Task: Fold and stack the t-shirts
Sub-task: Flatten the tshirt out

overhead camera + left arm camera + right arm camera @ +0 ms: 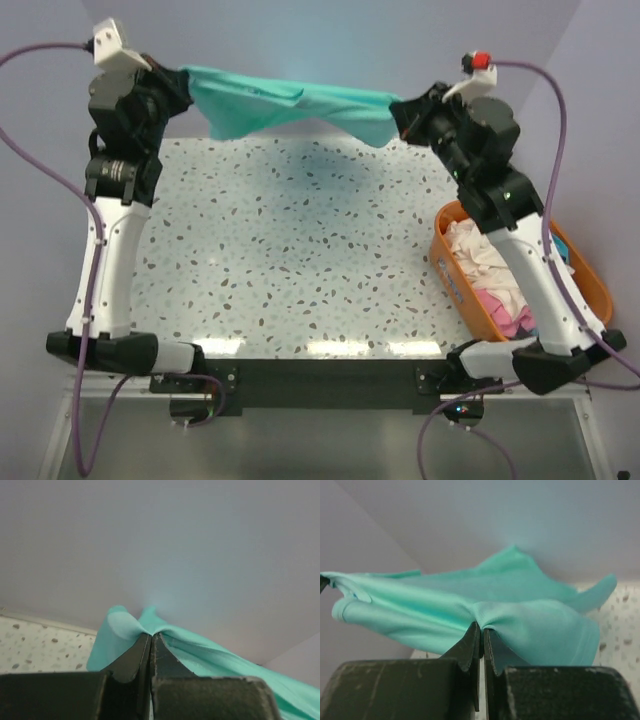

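Above the table's far edge, teal t-shirt spans left-right; left gripper and right gripper each clamped on one end; lay-down direction is down, toward the bases.

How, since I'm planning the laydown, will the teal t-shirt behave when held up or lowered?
Probably floppy: the teal t-shirt sags and wrinkles between the left hand and right hand. Likely light: two small pinches hold it all above the speckled table. It would probably drape and crumple when lowered.
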`<action>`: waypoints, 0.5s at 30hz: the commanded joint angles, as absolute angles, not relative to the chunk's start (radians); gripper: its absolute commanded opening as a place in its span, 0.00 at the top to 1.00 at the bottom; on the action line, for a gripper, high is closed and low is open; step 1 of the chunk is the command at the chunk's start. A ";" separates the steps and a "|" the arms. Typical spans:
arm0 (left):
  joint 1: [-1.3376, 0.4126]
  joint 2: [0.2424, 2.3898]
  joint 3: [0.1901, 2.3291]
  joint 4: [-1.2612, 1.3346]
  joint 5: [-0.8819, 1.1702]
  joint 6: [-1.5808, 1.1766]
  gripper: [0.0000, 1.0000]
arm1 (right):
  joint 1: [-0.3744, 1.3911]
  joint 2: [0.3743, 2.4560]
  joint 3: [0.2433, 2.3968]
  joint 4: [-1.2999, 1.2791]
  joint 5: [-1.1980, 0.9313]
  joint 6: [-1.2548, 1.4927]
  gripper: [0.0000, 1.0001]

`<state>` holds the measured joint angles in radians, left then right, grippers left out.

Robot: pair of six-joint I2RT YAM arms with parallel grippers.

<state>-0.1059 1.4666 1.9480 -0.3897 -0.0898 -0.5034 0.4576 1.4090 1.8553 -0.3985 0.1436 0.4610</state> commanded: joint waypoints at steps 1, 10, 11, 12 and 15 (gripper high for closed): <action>-0.080 1.341 1.589 -0.338 -0.251 -0.500 1.00 | 0.457 1.289 1.464 -0.365 0.048 0.557 1.00; -0.057 1.183 0.954 -0.483 -0.327 -0.689 1.00 | 0.800 1.160 0.789 -0.310 0.107 0.830 1.00; -0.057 1.213 0.936 -0.517 -0.340 -0.731 1.00 | 0.824 1.157 0.754 -0.302 0.107 0.862 1.00; -0.055 1.230 0.913 -0.550 -0.354 -0.753 0.98 | 0.845 1.157 0.724 -0.293 0.103 0.908 0.99; -0.055 1.273 0.904 -0.661 -0.405 -0.778 0.38 | 0.891 1.180 0.669 -0.301 0.071 0.934 0.73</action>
